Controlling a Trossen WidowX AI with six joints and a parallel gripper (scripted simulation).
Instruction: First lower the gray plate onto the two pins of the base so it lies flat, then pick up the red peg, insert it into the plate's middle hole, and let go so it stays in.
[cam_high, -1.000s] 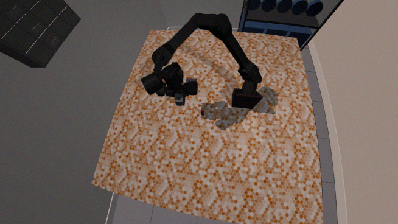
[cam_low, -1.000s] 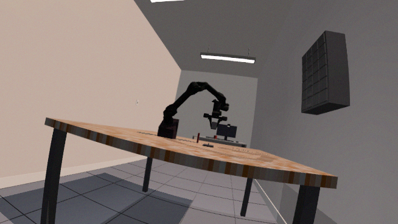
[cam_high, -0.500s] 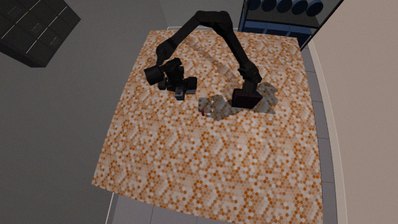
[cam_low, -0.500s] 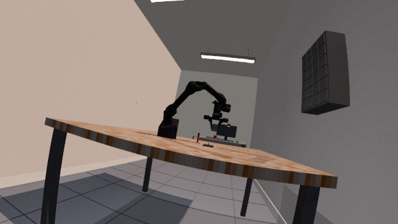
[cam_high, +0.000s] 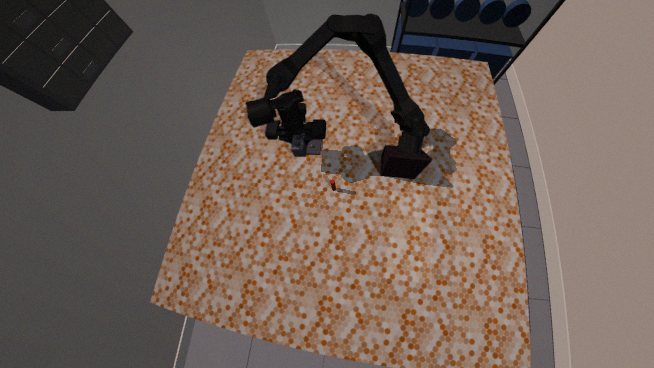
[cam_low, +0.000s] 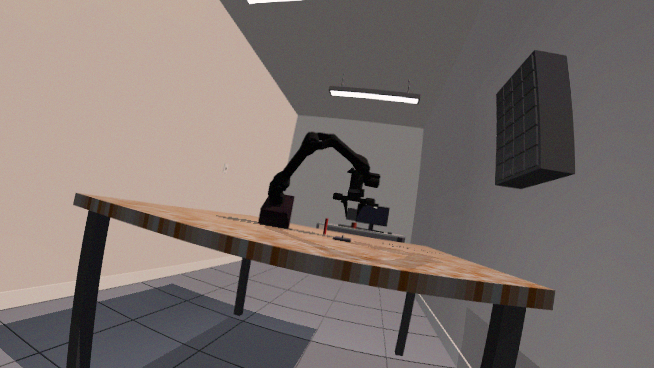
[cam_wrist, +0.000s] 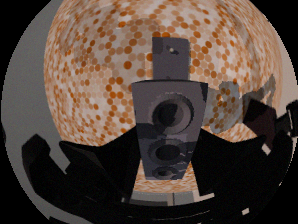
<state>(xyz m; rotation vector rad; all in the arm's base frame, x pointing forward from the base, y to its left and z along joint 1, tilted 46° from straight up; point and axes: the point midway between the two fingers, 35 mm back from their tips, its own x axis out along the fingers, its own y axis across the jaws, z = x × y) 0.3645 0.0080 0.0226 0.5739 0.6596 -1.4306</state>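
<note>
Open tabletop (cam_high: 350, 280) around upright red peg (cam_high: 333, 184)

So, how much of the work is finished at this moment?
Done: the tool has gripped the gray plate and holds it above the table. In hand: carrying it toward the base, seen ahead in the wrist view. Left: seating the plate on the pins, then inserting the red peg, which stands untouched on the table.
</note>
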